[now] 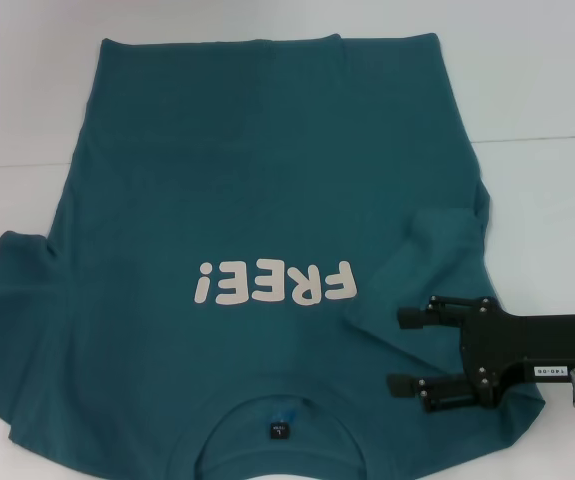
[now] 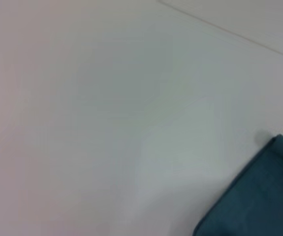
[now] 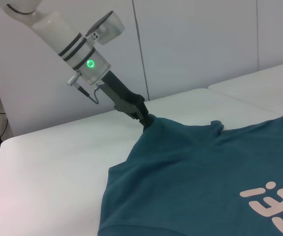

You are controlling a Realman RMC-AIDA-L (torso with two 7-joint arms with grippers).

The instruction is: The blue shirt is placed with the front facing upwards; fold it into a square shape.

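White desk (image 1: 27, 100), bearing one shirt (image 1: 267, 180) spread face-up, collar at 6 o'clock: soft, light, limp cotton, best pinched at sleeve edges; right gripper (image 1: 407, 350) over the 4 o'clock sleeve, jaws parted, empty; left gripper (image 3: 143, 118) clamped on the far sleeve.

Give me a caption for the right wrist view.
Left gripper pinching the blue shirt sleeve on the white table.

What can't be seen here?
Head view: the blue shirt runs off the bottom edge at its collar; its label is too small to read; the right gripper covers part of one sleeve.
Left wrist view: only a shirt corner shows.
The left gripper appears only in the right wrist view.
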